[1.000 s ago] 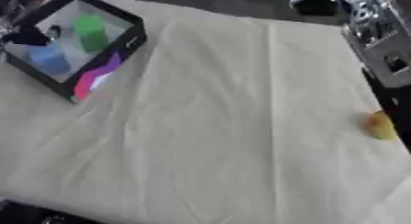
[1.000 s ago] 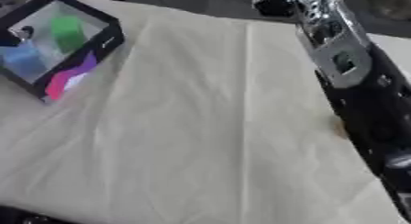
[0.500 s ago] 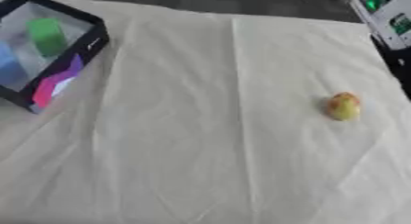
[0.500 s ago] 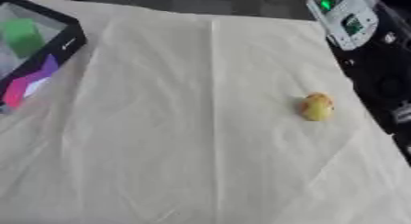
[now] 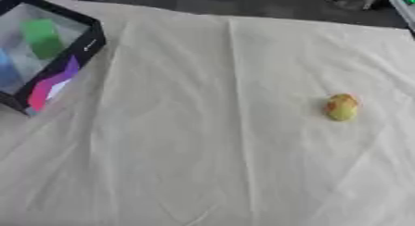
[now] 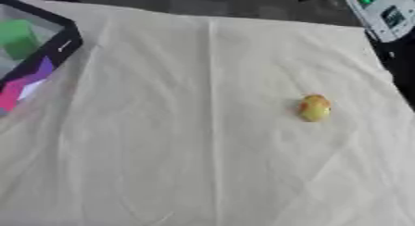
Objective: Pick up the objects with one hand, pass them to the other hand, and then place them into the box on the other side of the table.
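A small yellow object with a red-orange patch [image 5: 341, 107] lies alone on the right part of the cream tablecloth [image 5: 210, 141]. At the far left stands a black-rimmed box [image 5: 50, 81] with a pink and purple side; a green item [image 5: 42, 38] and a blue item [image 5: 8, 72] lie inside it. My right hand shows at the top right in both views.
My right gripper, grey with a green light [image 6: 385, 14], hovers over the table's far right corner. Dark floor runs beyond the far edge. The cloth has a long crease down its middle.
The whole picture has shifted as the camera moved: the yellow object now sits nearer the middle right and the box further into the left edge. The arm seen a second ago still shows at the right edge.
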{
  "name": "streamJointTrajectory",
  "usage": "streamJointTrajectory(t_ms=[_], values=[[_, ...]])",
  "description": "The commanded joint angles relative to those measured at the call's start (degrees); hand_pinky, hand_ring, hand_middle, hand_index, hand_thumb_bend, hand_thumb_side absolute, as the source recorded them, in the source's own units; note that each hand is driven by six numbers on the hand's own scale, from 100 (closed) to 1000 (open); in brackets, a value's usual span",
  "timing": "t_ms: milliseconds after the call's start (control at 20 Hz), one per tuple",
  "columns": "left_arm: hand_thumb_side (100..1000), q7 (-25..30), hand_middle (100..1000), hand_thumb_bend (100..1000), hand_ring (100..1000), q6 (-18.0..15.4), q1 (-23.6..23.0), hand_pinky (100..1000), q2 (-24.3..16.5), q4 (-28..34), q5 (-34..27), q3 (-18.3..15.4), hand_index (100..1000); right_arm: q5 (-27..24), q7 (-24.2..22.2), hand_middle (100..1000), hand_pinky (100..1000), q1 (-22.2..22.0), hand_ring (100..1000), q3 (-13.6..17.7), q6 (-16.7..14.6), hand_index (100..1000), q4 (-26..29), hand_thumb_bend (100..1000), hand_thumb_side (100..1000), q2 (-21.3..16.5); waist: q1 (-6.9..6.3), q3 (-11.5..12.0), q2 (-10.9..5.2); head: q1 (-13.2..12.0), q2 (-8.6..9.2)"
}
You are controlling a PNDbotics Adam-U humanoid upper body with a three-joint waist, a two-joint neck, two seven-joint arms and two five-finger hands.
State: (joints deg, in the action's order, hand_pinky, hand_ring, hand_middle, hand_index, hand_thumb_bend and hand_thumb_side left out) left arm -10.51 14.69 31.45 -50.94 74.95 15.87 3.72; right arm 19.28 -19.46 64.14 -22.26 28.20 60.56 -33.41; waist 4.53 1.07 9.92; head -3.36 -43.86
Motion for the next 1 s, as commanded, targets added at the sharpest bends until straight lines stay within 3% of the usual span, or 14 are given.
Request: streamJointTrajectory(t_ms=[50,450,700,1000], values=[[406,-1.3,688,100,748,-0.8,0.1,947,-2.5,1.2,-2.4,-1.5,833,-1.6,-1.5,885,874,-0.1,860,0.5,-1.2,892,0.4,100,421,-3.5,0.58,-0.3,-2.39,-0.2,-0.26],[530,-3.9,658,100,726,-1.0,-1.9,943,-1.6,0.7,-8.4,-3.3,822,-3.3,-6.3,885,878,-4.4,866,1.1,-4.2,888,1.9,100,448,-6.8,1.21,-1.2,-2.73,0.3,-0.26],[543,-4.5,658,100,725,-1.0,-2.4,943,-1.4,0.1,-10.1,-3.0,820,-2.0,-10.7,885,882,-4.5,870,0.7,-5.8,886,2.1,100,435,-7.6,1.48,-1.6,-2.68,0.5,-0.26],[522,-5.1,656,100,725,-1.1,-2.4,942,-2.0,0.1,-10.1,-2.8,816,-4.5,-15.8,879,879,-5.1,869,0.1,-8.5,882,2.4,100,439,-9.1,1.95,-2.1,-2.58,0.2,-0.26]])
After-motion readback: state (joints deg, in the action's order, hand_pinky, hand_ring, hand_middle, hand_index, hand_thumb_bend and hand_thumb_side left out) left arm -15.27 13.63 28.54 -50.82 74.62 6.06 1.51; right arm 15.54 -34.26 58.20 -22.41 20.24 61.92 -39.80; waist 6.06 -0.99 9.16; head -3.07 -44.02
